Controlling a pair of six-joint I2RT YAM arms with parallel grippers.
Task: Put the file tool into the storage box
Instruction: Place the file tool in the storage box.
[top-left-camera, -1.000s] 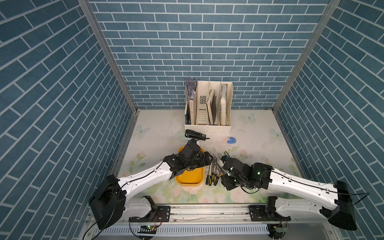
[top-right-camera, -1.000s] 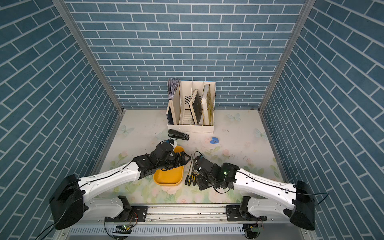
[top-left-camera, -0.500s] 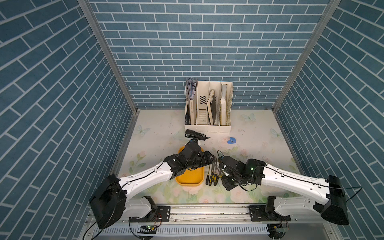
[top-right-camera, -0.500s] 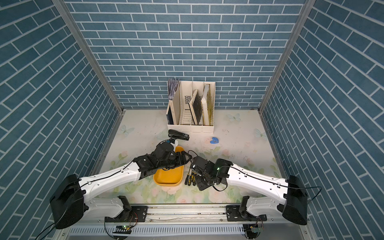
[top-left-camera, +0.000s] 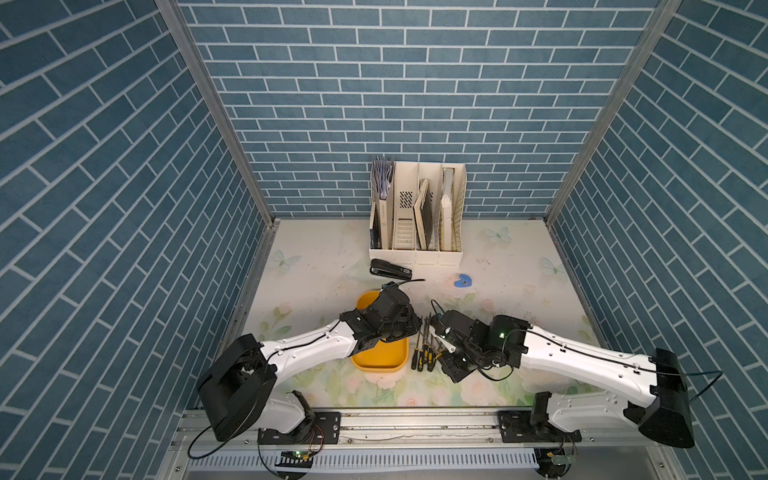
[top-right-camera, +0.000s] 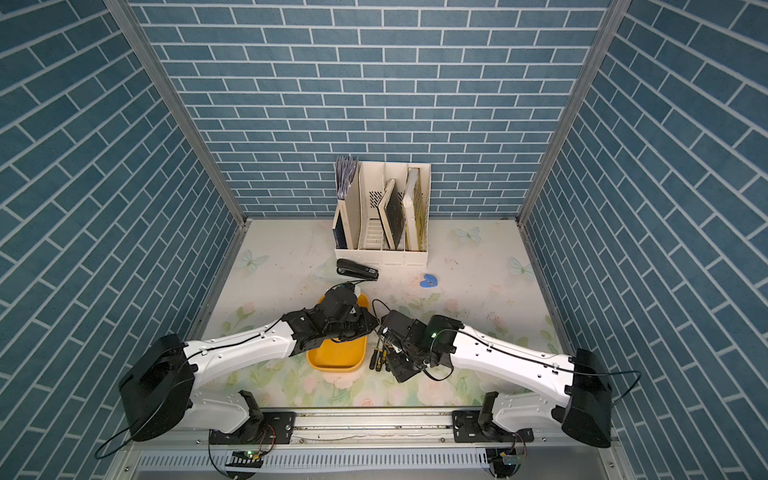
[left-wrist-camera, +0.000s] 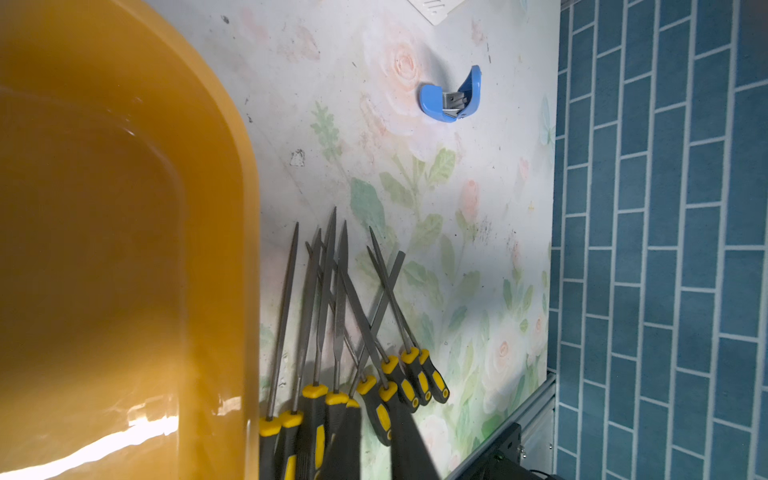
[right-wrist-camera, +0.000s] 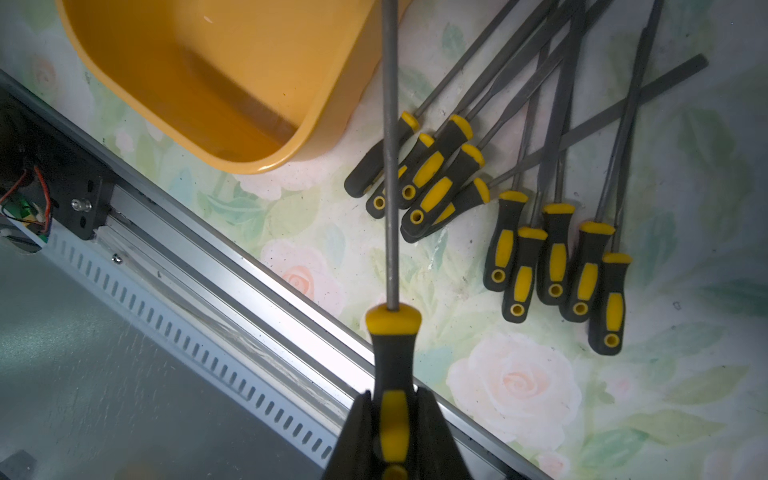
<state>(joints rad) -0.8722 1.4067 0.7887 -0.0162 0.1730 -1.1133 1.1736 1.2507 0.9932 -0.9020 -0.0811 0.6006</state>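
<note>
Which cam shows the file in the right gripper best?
Right wrist: the file shows shaft and black-and-yellow handle, clamped in the right gripper. In both top views the right arm hides nearly all of it. Left wrist: can't pick it out.

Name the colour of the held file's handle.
Black with yellow accents; handle shows best in the right wrist view.

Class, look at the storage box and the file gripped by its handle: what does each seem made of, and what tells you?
The storage box: likely plastic, glossy yellow-orange; moulded rounded corners, bright highlights. The file: shaft looks like dull grey metal; handle seems black and yellow rubbery plastic, matte.
</note>
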